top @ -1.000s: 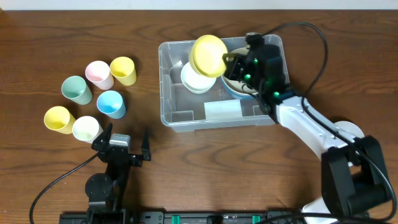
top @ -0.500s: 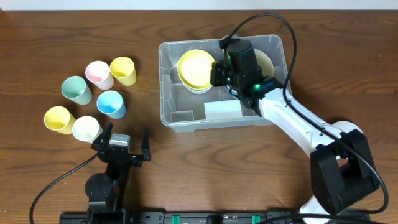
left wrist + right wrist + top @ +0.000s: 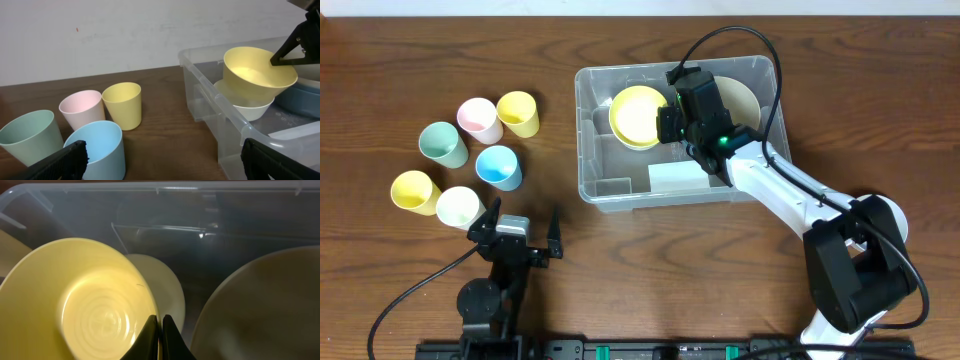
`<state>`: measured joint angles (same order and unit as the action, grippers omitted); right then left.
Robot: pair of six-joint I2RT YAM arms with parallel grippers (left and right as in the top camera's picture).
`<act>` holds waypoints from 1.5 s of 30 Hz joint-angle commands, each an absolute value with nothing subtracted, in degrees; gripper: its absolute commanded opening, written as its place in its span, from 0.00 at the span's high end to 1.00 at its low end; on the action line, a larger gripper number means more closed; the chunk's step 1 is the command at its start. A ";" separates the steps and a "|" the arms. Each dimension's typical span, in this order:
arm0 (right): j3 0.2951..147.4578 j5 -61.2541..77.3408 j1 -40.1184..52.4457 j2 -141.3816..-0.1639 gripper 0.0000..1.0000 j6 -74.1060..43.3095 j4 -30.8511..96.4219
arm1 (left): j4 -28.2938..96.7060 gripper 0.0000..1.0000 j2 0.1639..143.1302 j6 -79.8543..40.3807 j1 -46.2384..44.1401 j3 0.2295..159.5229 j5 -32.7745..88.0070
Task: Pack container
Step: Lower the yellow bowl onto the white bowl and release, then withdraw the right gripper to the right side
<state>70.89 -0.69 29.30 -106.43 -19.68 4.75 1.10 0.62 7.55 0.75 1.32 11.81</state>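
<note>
right gripper [image 3: 160,330] clamped on rim of round yellow plastic bowl [image 3: 638,115], bowl on claw's left | bowl over white bowl [image 3: 247,107] inside large clear plastic container [image 3: 582,150] at mid-table, contact unclear | blue-grey bowl [image 3: 302,97] alongside | left gripper [image 3: 523,224] spread apart, idle, close to container, near pastel cups [image 3: 500,166]

No text, brand, number or sign can be read in any of the 3 views. The white label [image 3: 678,178] inside the container [image 3: 582,140] looks blank from overhead (any print is too small to tell).
</note>
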 commanded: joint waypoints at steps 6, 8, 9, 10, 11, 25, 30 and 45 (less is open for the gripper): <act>72.31 -1.72 29.80 -107.61 0.97 -18.57 3.99 | 2.96 0.02 0.27 7.90 1.06 0.23 12.47; 72.34 -1.72 29.87 -107.68 0.74 -18.57 3.84 | 2.96 0.02 0.30 7.90 1.06 0.23 12.47; 72.34 -1.74 29.87 -107.70 0.61 -18.55 3.66 | 2.94 0.02 0.30 7.90 1.06 0.23 12.47; 72.31 -1.72 29.87 -107.70 0.52 -18.55 3.57 | 2.96 0.02 0.30 7.90 1.06 0.23 12.47; 72.31 -1.74 29.87 -107.72 0.50 -18.52 3.46 | 2.96 0.02 0.30 7.90 1.06 0.23 12.47; 78.19 1.52 31.88 -104.71 0.48 -15.55 12.27 | 2.96 0.02 0.27 7.90 1.06 0.23 12.47; 84.51 0.69 31.18 -96.47 0.29 -18.20 26.61 | 2.96 0.02 0.27 7.90 1.06 0.23 12.47; 84.77 -18.81 14.09 -68.03 0.01 -36.97 75.92 | 2.94 0.02 0.30 7.90 1.06 0.23 12.47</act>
<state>85.03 -12.56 17.10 -69.56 -30.83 72.73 1.08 0.62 7.55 0.75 1.32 11.81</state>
